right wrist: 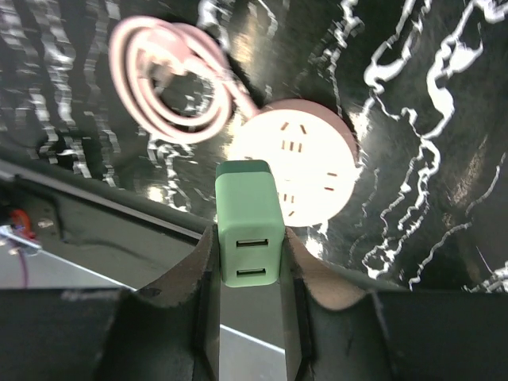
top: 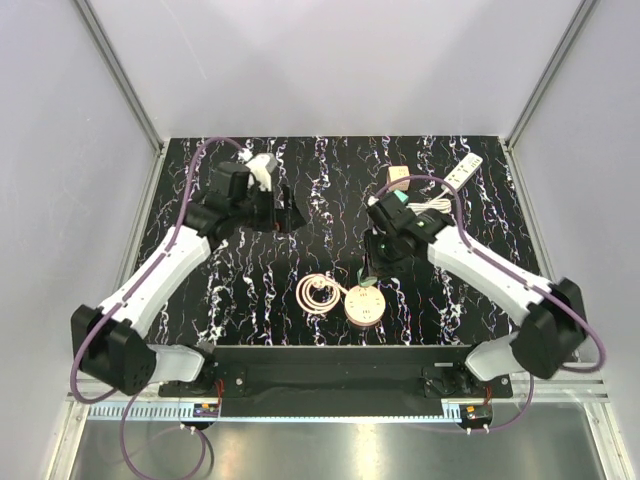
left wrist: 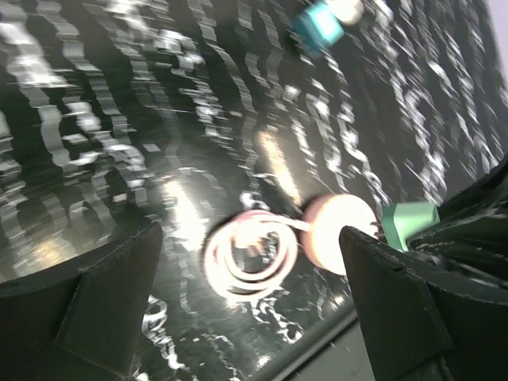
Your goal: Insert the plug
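Observation:
My right gripper (right wrist: 248, 262) is shut on a green plug (right wrist: 247, 226), a block with two USB ports facing the camera. It holds it well above the far rim of a round pink socket (right wrist: 305, 163) with several slot openings. In the top view the right gripper (top: 372, 268) and green plug (top: 368, 274) hang over the round pink socket (top: 363, 304), whose pink cable (top: 320, 294) is coiled to its left. My left gripper (top: 283, 213) is open and empty at the back left. The left wrist view shows the coiled cable (left wrist: 250, 255), the socket (left wrist: 340, 234) and the green plug (left wrist: 409, 221), blurred.
A white power strip (top: 463, 171) lies at the back right with a white cord bundle (top: 432, 205). A small tan block (top: 397, 175) sits near it. The black marbled table (top: 330, 180) ends at a dark front rail (top: 340, 355).

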Controlling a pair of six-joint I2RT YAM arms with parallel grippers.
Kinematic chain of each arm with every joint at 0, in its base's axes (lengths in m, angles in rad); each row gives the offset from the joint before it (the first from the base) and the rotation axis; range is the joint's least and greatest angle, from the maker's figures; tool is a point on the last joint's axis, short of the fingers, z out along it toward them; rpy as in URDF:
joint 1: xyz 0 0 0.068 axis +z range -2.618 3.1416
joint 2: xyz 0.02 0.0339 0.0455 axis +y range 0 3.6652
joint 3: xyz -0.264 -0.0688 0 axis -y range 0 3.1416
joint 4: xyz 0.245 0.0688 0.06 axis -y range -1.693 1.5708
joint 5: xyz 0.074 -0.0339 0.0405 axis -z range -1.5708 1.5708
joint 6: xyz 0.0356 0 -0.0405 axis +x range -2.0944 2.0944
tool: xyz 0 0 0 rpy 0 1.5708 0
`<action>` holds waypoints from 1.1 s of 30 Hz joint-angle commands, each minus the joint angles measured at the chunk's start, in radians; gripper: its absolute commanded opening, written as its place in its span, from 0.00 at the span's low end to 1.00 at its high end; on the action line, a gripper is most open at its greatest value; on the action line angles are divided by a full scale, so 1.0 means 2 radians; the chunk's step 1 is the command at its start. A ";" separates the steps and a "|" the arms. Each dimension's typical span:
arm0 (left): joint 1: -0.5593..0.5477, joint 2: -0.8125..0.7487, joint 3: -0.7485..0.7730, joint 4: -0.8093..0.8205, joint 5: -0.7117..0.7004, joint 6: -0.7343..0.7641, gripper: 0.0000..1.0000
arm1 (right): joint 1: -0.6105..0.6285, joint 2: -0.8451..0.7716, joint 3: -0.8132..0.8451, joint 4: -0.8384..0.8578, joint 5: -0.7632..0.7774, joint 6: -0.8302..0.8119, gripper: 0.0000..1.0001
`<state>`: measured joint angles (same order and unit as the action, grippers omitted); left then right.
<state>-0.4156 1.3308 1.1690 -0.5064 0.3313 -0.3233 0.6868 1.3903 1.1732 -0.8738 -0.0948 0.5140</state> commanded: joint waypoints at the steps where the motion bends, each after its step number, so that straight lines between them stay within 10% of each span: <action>1: 0.024 -0.038 -0.006 0.003 -0.101 -0.025 0.99 | 0.001 0.039 0.048 -0.062 0.015 0.010 0.00; 33: 0.117 -0.011 -0.035 0.062 0.080 -0.089 0.99 | 0.064 0.126 0.024 -0.030 0.020 0.072 0.00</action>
<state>-0.1871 1.3434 1.1088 -0.4408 0.4561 -0.5026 0.8032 1.6291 1.2232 -0.9409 -0.0887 0.6453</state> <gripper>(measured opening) 0.987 0.328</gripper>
